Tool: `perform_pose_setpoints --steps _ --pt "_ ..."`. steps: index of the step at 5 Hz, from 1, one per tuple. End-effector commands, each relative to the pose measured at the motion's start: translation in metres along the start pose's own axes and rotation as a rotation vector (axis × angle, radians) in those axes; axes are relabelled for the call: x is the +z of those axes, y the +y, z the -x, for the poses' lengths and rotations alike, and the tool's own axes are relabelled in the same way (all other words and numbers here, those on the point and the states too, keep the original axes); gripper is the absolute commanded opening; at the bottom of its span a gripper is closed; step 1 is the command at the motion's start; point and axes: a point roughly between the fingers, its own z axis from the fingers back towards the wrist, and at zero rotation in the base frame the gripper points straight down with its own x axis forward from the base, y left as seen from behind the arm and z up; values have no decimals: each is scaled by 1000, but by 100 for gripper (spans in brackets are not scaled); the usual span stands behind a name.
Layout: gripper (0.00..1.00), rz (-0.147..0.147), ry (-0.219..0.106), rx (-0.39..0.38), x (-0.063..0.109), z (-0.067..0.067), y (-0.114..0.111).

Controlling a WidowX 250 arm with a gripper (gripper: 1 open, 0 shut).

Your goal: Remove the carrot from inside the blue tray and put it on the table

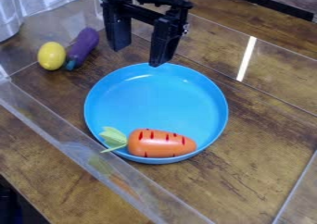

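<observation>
The orange carrot [161, 143], striped dark with a pale green top, lies inside the blue tray [161, 93] against its near rim. The round tray rests on the dark wooden table [266, 168]. My black gripper [140, 43] hangs above the tray's far edge, pointing down, its two fingers [162, 44] spread apart with nothing between them. It is well clear of the carrot, which lies toward the front.
A yellow lemon [51, 55] and a purple eggplant [82, 45] lie together on the table at the left, beyond the tray. A clear glossy panel edge runs along the table's left and front. A grey object sits at the top left corner.
</observation>
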Motion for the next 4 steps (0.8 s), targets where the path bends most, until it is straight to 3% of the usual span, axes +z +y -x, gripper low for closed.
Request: perform_pose_setpoints --steps 1,4 --pt "100 -1 14 -47 -7 1 -2" --pt "100 -35 17 -460 -56 10 -17"
